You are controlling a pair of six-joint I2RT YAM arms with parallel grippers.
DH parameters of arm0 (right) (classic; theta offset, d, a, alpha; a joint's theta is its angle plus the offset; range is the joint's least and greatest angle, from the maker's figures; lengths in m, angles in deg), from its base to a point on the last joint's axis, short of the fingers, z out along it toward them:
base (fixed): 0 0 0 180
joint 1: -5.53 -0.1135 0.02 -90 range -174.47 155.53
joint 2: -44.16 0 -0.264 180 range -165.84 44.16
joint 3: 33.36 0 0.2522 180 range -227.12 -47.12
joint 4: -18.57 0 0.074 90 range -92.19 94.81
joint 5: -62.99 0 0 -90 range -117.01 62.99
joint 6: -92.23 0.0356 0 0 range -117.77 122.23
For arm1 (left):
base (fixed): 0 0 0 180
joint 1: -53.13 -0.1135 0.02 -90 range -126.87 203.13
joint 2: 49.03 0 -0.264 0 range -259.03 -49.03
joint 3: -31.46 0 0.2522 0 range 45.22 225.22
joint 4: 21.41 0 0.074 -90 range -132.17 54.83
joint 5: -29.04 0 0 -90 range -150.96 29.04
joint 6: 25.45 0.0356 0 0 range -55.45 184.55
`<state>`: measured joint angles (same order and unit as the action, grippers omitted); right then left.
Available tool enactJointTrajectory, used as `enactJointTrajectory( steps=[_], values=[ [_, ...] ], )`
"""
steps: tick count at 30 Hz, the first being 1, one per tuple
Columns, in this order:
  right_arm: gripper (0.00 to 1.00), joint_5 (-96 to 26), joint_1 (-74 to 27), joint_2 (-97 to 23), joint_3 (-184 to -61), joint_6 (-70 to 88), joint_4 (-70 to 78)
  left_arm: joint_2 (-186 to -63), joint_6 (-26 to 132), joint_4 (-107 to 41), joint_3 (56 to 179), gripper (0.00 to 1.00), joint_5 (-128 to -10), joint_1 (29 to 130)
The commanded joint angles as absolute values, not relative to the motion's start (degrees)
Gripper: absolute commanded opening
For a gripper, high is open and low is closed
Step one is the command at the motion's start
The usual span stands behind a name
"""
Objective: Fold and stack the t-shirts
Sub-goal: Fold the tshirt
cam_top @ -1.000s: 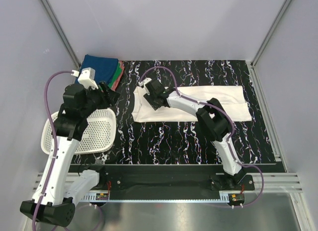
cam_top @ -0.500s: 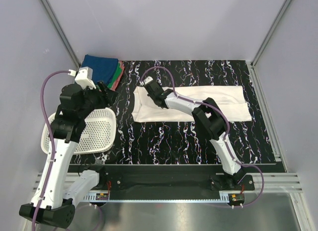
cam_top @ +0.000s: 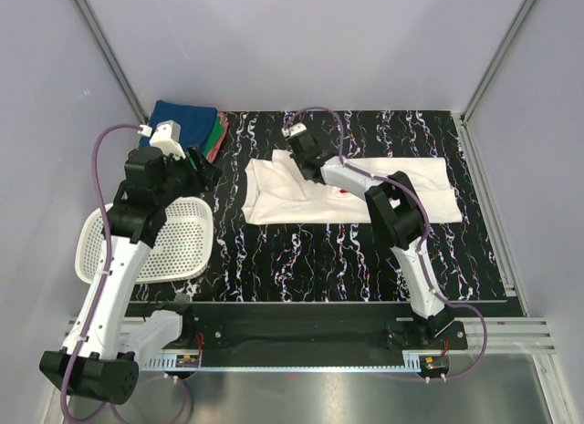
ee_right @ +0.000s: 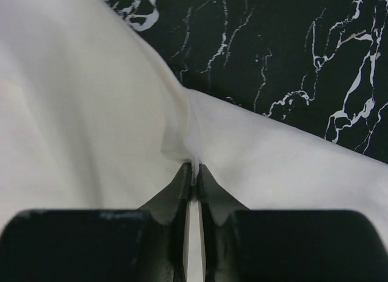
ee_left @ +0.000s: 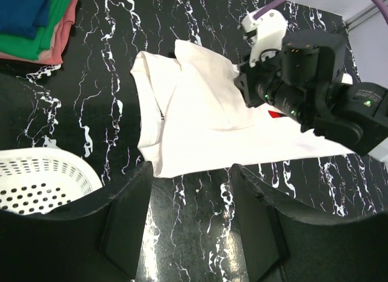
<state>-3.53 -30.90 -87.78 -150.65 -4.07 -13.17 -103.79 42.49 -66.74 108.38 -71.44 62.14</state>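
Top external: right tool (cam_top: 299,161), farther right, newly pinching white t-shirt (cam_top: 274,201); left tool (ee_left: 189,209) spread.

1. Desk (cam_top: 310,260) top is black with white marble-ish veins, a pretty busy pattern.
2. Plain pale grey-lilac panels on three sides: back wall (cam_top: 310,41), left wall (cam_top: 46,123), right wall (cam_top: 547,169).
3. Silver metal posts rise from the desk's far corners, left post (cam_top: 103,48) and right post (cam_top: 500,50).
4. Along the desk's near edge there's a black strip (cam_top: 301,325) on a ribbed aluminium rail (cam_top: 511,333). A shiny metal sheet (cam_top: 347,397) sits nearer still.
5. Light's soft and even.
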Motion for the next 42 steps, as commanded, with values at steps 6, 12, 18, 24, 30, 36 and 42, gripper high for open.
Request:
enactJointTrajectory(
  steps=[6,12,18,24,30,36,42],
  values=[
    [0.17,-16.63,-24.09,-84.78,-152.07,3.36,-11.01,-106.42,40.21,-59.78,107.19,0.59,-73.71,62.09],
    [0.43,-31.84,-20.14,-85.39,-153.64,4.61,-11.71,-108.35,40.38,-59.08,107.54,0.59,-73.88,62.09],
    [0.55,-37.03,-18.12,-88.46,-157.07,5.05,-13.29,-109.41,40.56,-58.55,107.54,0.59,-74.15,62.09],
    [0.54,-38.35,-17.59,-91.1,-160.84,4.78,-14.61,-110.28,40.56,-58.29,107.27,0.59,-73.97,62.09],
    [0.53,-38.09,-16.97,-92.25,-162.0,4.35,-15.76,-111.17,40.56,-57.76,107.54,0.59,-74.06,62.09],
    [0.42,-37.73,-15.65,-92.51,-161.91,4.78,-15.67,-112.31,40.56,-57.14,107.54,0.59,-74.23,62.09],
    [0.01,-38.53,-14.25,-93.47,-164.01,5.57,-14.7,-113.71,39.59,-56.0,107.19,0.59,-75.46,62.09]
  ],
)
